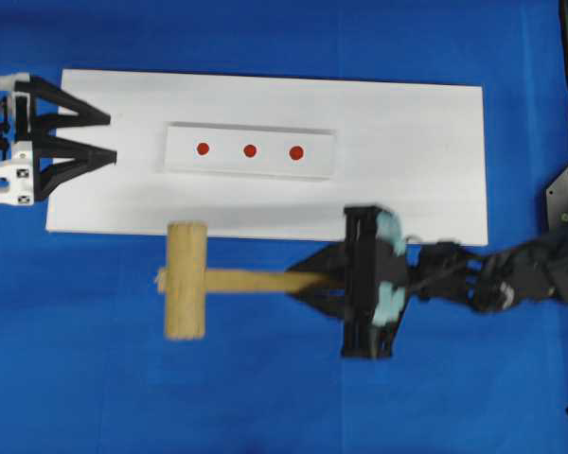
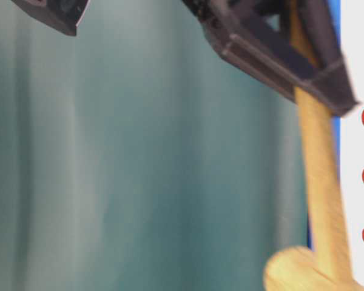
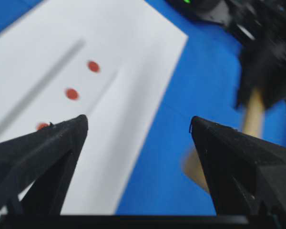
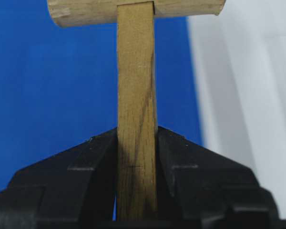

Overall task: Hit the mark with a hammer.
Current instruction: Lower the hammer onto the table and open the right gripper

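The hammer [image 1: 186,281], judged stiff and head-heavy, was clamped at its handle's far end by the right gripper [image 1: 314,281]; the left gripper [image 1: 112,138] stood open-jawed, empty.

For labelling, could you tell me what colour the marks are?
Red, clearest in the overhead view.

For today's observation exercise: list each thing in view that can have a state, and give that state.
Hammer: held by its handle, head beside the board, off the marks.
Right gripper: shut on the hammer.
Left gripper: open, empty.
Marks: three red dots, uncovered.
Board: flat on the blue table.
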